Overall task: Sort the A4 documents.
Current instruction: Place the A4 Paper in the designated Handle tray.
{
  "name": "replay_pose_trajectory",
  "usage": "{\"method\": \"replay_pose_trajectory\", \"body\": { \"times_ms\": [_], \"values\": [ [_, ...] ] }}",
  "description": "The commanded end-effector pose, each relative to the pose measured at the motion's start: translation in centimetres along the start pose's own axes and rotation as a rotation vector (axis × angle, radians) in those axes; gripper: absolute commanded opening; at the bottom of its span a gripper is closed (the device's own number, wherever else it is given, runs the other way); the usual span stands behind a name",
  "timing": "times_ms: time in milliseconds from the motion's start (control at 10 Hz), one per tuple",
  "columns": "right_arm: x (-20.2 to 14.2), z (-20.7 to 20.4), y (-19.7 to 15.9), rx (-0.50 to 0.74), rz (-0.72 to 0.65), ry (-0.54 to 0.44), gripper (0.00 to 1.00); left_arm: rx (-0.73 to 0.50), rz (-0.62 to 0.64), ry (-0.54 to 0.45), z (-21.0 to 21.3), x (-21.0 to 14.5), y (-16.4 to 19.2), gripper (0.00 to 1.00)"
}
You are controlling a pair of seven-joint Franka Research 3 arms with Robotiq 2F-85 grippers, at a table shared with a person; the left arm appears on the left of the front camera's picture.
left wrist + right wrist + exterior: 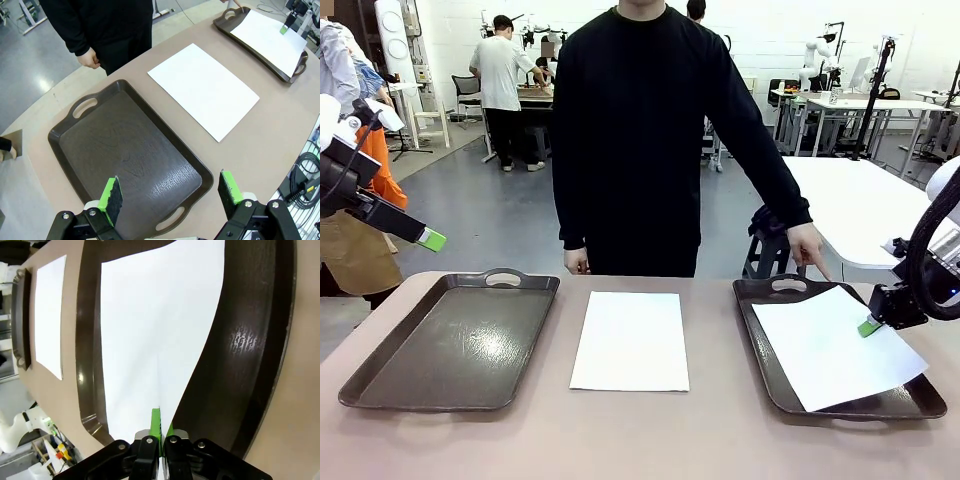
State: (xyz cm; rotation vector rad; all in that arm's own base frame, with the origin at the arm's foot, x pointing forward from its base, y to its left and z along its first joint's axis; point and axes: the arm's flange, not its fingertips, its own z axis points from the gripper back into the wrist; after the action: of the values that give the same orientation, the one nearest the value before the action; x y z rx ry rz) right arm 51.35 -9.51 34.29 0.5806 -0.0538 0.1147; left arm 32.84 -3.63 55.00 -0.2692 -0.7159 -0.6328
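Note:
One white A4 document lies flat on the table between two dark brown trays. A second sheet rests askew in the right tray, its near corner hanging over the rim. My right gripper is shut on that sheet's right edge; in the right wrist view the green pads pinch the paper, which creases upward from them. My left gripper hangs open high at the far left, above the empty left tray, with nothing between its fingers.
A person in black stands at the table's far side. One hand points a finger down at the right tray's far handle; the other hand hangs at the table edge. Bare tabletop runs along the near edge.

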Motion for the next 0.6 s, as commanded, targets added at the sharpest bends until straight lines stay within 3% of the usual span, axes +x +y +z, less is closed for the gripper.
{"method": "replay_pose_trajectory", "body": {
  "times_ms": [0,500],
  "values": [
    [-0.66,-1.18,0.94,-0.029,-0.037,-0.03,0.01,-0.016,-0.01,-0.005,-0.01,-0.1,0.15,1.0],
    [-0.46,-1.34,1.4,-0.026,-0.042,-0.067,0.01,-0.016,-0.01,-0.005,-0.01,-0.1,0.15,1.0]
  ]
}}
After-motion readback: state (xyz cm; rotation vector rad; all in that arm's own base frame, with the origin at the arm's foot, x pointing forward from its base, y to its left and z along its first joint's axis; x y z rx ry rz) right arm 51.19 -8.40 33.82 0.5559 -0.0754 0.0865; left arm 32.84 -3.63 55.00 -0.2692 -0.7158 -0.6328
